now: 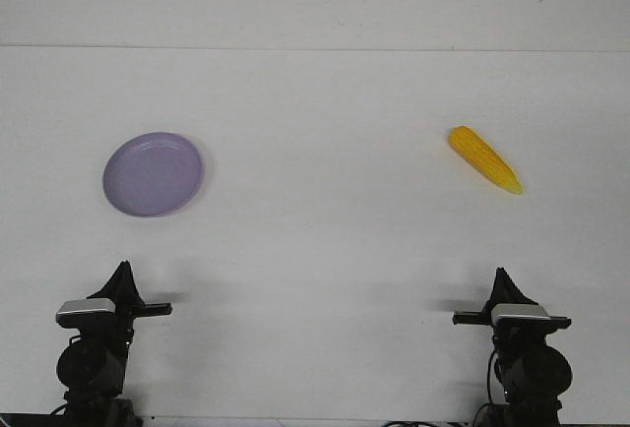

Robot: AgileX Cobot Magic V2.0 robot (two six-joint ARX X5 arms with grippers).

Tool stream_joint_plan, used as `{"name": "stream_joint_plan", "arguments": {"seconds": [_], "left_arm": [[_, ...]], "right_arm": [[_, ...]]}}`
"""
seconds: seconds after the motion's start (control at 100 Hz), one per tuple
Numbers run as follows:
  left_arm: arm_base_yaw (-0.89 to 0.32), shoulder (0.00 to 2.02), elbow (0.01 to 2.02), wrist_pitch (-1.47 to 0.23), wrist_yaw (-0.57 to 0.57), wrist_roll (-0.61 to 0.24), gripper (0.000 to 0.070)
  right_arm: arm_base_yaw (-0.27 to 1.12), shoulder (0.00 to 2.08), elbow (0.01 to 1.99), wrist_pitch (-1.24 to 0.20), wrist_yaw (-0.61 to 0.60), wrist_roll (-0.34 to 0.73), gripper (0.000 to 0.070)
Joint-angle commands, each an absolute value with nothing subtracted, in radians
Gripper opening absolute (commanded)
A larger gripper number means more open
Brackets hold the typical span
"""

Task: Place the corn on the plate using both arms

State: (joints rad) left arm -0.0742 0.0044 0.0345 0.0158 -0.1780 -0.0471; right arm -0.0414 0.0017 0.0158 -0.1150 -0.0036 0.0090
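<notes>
Only the front view is given, and it cuts both arms off at the lower edge: the bases and most of the joints run out of frame, so just the upper part of each shows. The left gripper (124, 268) appears as a dark pointed shape above a silver-grey block, and the right gripper (502, 274) looks much the same. Each reads as a single point from this angle, with no gap visible between the fingers — they seem pressed together, and neither holds anything. A short black bar juts sideways from each arm just behind the block; what it is cannot be made out.

The corn (484, 158) lies on the white surface (325, 220) on the right side, well ahead of the right gripper and slightly inside its line, far from touching it. It rests at a slant, the blunt end farther back and to the left, the pointed tip nearer and to the right. Its kernel rows are only faintly visible.

The plate (154, 173) sits on the left side of the surface, ahead of the left gripper and a little to its right, well apart from it. It is bare — the corn lies far across the surface from it.
</notes>
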Motion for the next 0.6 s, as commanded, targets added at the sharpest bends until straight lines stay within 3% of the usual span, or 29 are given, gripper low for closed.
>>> {"name": "stream_joint_plan", "arguments": {"seconds": [0.0,0.23,0.27,0.34,0.36,0.38,0.48,0.59], "left_arm": [[-0.073,0.003,0.014,0.032,-0.175,-0.146,0.0015],[-0.073,0.01,0.053,0.047,-0.13,-0.248,0.0036],[-0.073,0.019,0.088,0.039,-0.13,-0.275,0.0135],[-0.073,0.051,0.17,0.018,-0.13,-0.319,0.0454],[-0.073,0.065,0.197,0.011,-0.13,-0.325,0.053],[-0.073,0.082,0.226,-0.001,-0.13,-0.326,0.0563],[-0.073,0.188,0.381,-0.104,-0.13,-0.314,0.0451],[-0.072,0.336,0.547,-0.224,-0.132,-0.248,0.0454]], "right_arm": [[-0.044,0.001,0.013,-0.105,-0.001,0.026,0.0012],[-0.044,0.001,0.013,-0.105,-0.001,0.026,0.0012],[-0.044,0.001,0.013,-0.105,-0.001,0.026,0.0012],[-0.044,0.001,0.013,-0.105,-0.001,0.026,0.0012],[-0.044,0.001,0.013,-0.105,-0.001,0.026,0.0012],[-0.044,0.001,0.013,-0.105,-0.001,0.026,0.0012],[-0.044,0.001,0.013,-0.105,-0.001,0.026,0.0012],[-0.044,0.001,0.013,-0.105,-0.001,0.026,0.0012]]}}
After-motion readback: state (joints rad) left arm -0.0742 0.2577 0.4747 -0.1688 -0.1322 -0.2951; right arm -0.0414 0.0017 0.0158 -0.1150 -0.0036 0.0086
